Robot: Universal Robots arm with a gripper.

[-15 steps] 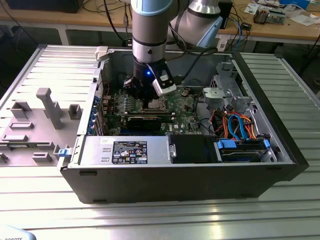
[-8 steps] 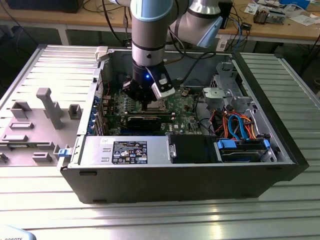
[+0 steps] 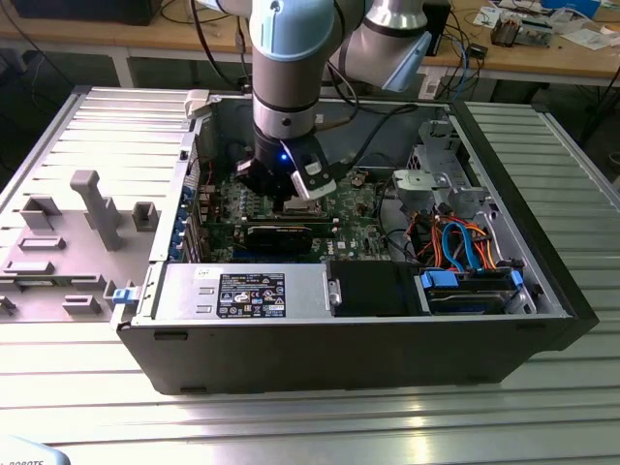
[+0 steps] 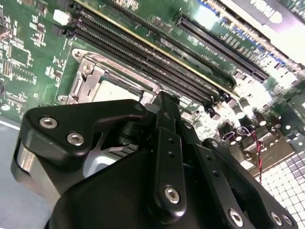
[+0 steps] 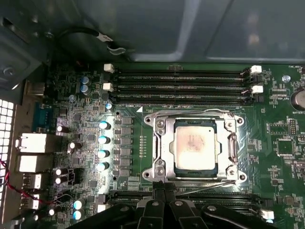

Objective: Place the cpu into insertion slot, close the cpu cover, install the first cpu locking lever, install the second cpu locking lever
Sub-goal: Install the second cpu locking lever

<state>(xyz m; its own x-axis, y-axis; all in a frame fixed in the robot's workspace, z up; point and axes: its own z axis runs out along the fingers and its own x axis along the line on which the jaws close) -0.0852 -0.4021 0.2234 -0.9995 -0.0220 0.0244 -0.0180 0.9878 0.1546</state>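
Since the claw (image 5: 164, 198) is seen with its fingers drawn narrow together, holding nothing, at the socket's near edge, a lever step is judged to be in hand. The cpu (image 5: 195, 144) is seated in the socket, and the cover (image 5: 159, 143) lies shut around it. A lever (image 5: 209, 187) should be pressed flat and guided sideways under its hook, without scraping the board (image 5: 281, 143).
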